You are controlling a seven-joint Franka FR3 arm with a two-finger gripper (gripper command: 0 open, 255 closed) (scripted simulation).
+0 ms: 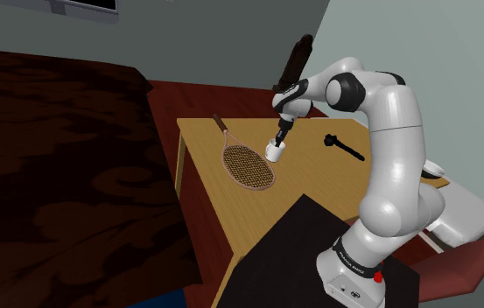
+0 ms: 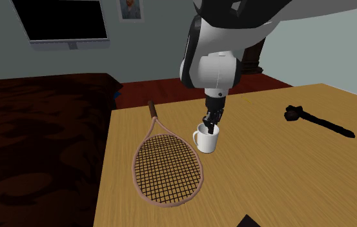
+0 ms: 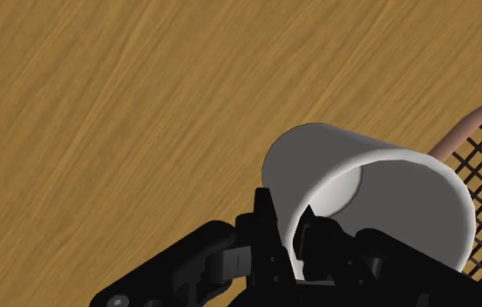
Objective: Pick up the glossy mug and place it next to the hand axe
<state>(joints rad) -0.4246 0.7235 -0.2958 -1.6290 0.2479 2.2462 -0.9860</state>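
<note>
Spreading across the shoulder view's left side is a bed (image 1: 56,175) under a dark brown patterned cover. To its right stands a light wooden bench (image 1: 310,188) with a visible grain.

Toward the bench's left part lies a racket (image 1: 247,164) with a brown frame and dark strings. It lies flat, with its handle pointing toward the far edge. In the second exterior view the racket (image 2: 166,167) sits left of centre, its oval head nearest the camera.

Just beside the racket's frame, on its right, is the white mug (image 1: 274,152). In the second exterior view the white mug (image 2: 207,140) is upright, its handle turned toward the racket. It looks set on the bench (image 2: 286,174), though I cannot tell whether its base has left the wood.

The black end effector (image 2: 210,124) comes down from above onto the mug's rim. In the wrist view the end effector (image 3: 287,228) is clenched on the wall of the white mug (image 3: 378,196), one finger inside the rim and one outside.

Further right, well apart from the mug, the black hand axe (image 2: 319,120) lies flat on the wood. The shoulder view shows the hand axe (image 1: 343,146) near the bench's far right part.

At the shoulder view's right, the white arm (image 1: 397,131) rises from its stand (image 1: 354,271) and bends over toward the mug.
</note>
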